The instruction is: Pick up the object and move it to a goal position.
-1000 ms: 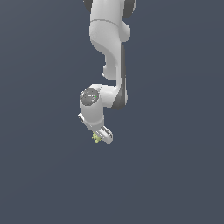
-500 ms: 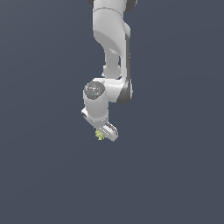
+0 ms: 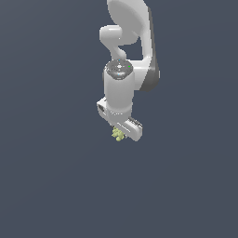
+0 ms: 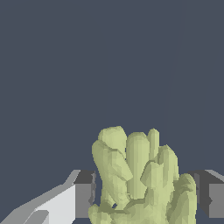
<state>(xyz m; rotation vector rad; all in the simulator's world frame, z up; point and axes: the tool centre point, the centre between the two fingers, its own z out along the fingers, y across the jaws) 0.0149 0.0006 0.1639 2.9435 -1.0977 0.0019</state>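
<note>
The object (image 3: 117, 134) is a small, lumpy yellow-green thing that peeks out from under the white gripper (image 3: 122, 133) in the exterior view. Most of it is hidden there by the hand. In the wrist view the object (image 4: 140, 179) fills the space between the two dark fingertips (image 4: 85, 194), and the gripper (image 4: 146, 194) is shut on it. The knobbly lobes stick out well beyond the fingertips. The arm hangs down from the top of the exterior view, with the hand pointing downward.
A plain dark grey-blue surface (image 3: 51, 176) lies all around the arm, and nothing else shows on it.
The arm has swung toward the exterior view's right and a little upward, carrying the object with it. The gripper has stayed shut on the object throughout.
</note>
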